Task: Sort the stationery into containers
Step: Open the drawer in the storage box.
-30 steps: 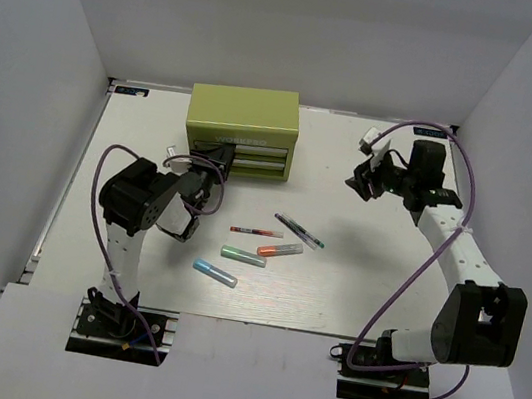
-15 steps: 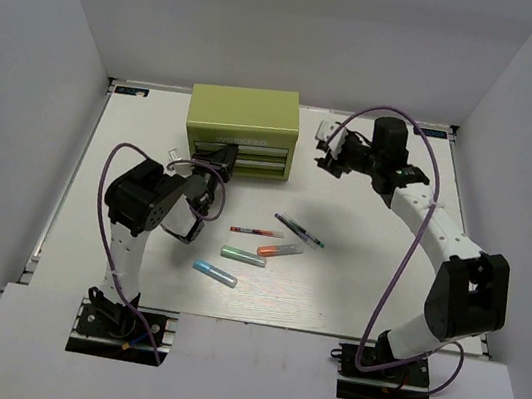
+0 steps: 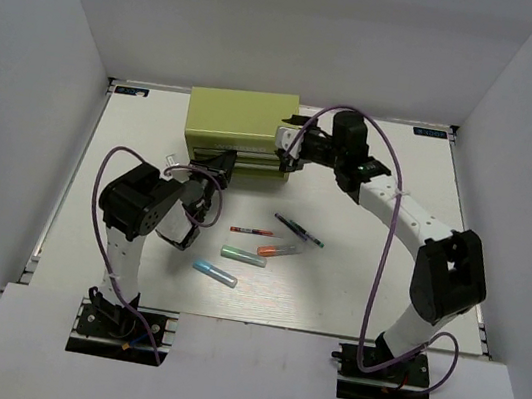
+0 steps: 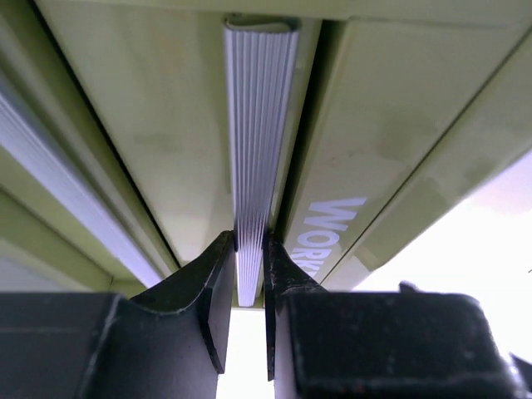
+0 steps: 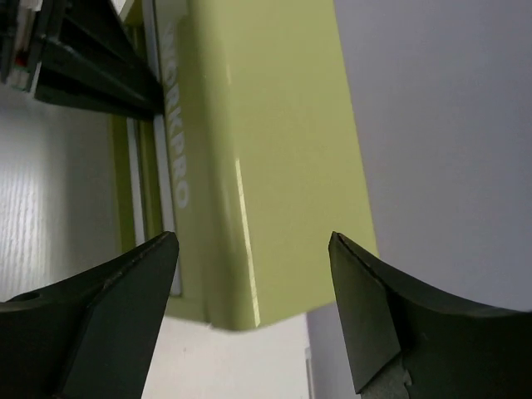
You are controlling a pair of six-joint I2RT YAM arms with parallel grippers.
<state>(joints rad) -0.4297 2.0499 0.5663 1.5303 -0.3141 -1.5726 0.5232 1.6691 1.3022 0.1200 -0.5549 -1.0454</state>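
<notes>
The olive-green chest [image 3: 243,120] stands at the back of the table, drawers facing the arms. My left gripper [image 3: 223,163] is at the left part of its front. In the left wrist view my left gripper [image 4: 250,274] is shut on the ribbed silver drawer handle [image 4: 259,150] beside the white lettering. My right gripper [image 3: 289,149] is open at the chest's right end, and in the right wrist view [image 5: 253,249] the chest's corner [image 5: 274,166] lies between its jaws. On the table lie the red pen [image 3: 256,231], dark pen [image 3: 299,230], orange marker [image 3: 279,250], green marker [image 3: 243,256] and blue marker [image 3: 215,272].
White walls close in the table on three sides. The pens lie in a cluster in the middle, between the two arms. The right arm stretches across the table's right half towards the chest.
My right arm has swung left from the far right of the table to the chest's right end. My left gripper has stayed at the drawer front. The pens have not moved.
</notes>
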